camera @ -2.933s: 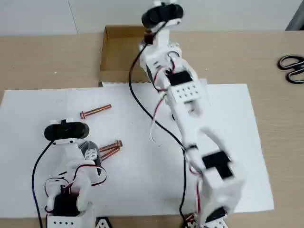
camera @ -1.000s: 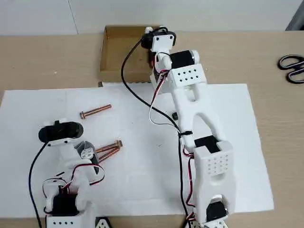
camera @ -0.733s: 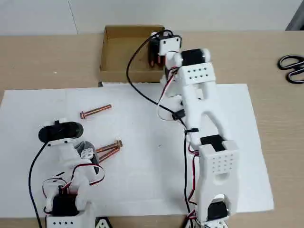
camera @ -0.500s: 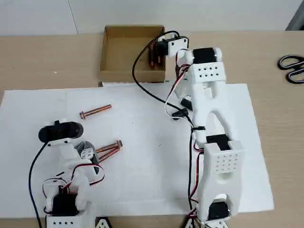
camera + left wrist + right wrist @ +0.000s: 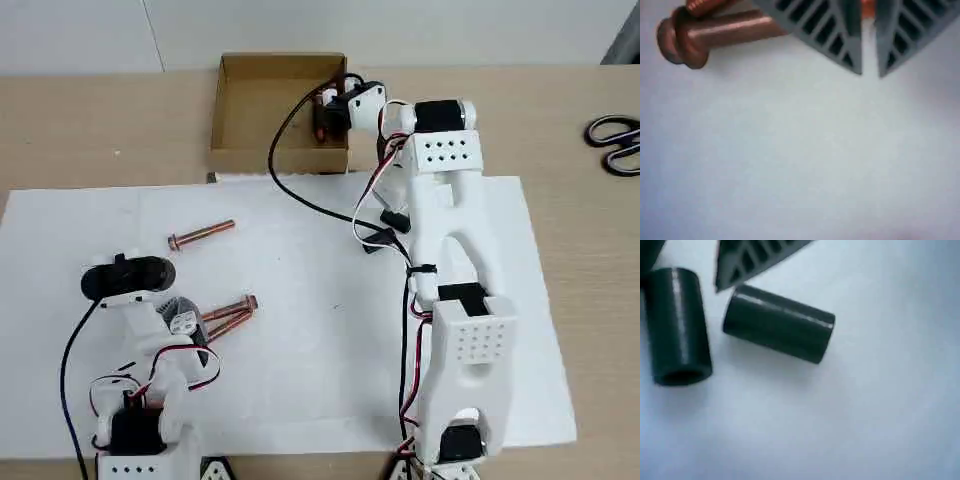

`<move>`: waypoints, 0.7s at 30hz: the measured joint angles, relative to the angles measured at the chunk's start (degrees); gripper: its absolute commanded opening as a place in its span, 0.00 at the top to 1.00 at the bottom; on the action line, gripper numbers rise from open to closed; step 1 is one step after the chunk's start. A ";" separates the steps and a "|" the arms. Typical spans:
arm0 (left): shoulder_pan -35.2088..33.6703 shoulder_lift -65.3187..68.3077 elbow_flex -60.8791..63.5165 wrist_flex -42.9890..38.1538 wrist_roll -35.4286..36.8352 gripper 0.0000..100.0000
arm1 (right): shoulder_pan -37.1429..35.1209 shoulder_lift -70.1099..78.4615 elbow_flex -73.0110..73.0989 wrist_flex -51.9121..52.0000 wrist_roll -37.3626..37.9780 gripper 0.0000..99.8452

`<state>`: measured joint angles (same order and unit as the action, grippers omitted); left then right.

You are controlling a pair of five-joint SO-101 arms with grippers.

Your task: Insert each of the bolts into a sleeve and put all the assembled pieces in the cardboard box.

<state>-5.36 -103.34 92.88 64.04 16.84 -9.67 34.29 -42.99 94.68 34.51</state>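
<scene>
Bright, even light; soft short shadows on white paper beside sleeves, pale highlight streaks along them.

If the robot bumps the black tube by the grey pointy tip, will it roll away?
Probably yes: the black sleeve is a smooth round cylinder lying on its side on flat white paper. Its glossy surface might slip in a grip. It looks stiff, not squashy.

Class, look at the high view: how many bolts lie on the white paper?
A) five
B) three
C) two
B: one bolt lies alone and two more bolts lie side by side on the white paper.
</scene>
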 measured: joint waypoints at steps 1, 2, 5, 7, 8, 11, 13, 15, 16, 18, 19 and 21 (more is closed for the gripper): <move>0.00 0.00 0.00 0.00 0.00 0.99 | 0.09 0.44 0.18 0.00 0.53 0.83; 0.00 0.00 0.00 0.00 0.00 0.99 | 0.26 0.97 0.18 0.00 0.88 0.84; 0.00 0.00 0.00 0.00 0.00 0.99 | 0.97 2.64 0.26 0.00 1.85 0.85; 0.00 0.00 0.00 0.00 0.00 0.99 | 1.14 3.52 0.26 0.00 1.93 0.85; 0.00 0.00 0.00 0.00 0.00 0.99 | 1.05 4.13 0.26 0.00 1.93 0.85; 0.00 0.00 0.00 0.00 0.00 0.99 | 0.88 5.63 0.26 0.00 1.93 0.85; 0.00 0.00 0.00 0.00 0.00 0.99 | 0.97 6.15 0.26 0.00 1.93 0.85; 0.00 0.00 0.00 0.00 0.00 0.99 | 0.97 6.68 0.26 0.00 1.93 0.85; 0.00 0.00 0.00 0.00 0.00 0.99 | 0.97 6.86 0.26 0.00 1.93 0.85; 0.00 0.00 0.00 0.00 0.00 0.99 | 0.97 7.12 0.26 0.00 1.93 0.85; 0.00 0.00 0.00 0.00 0.00 0.99 | 0.97 7.38 0.26 0.00 1.93 0.85; 0.00 0.00 0.00 0.00 0.00 0.99 | 0.88 8.26 0.26 0.00 2.37 0.85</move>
<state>-5.36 -103.34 92.88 64.04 16.84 -8.79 42.55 -42.73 94.68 36.88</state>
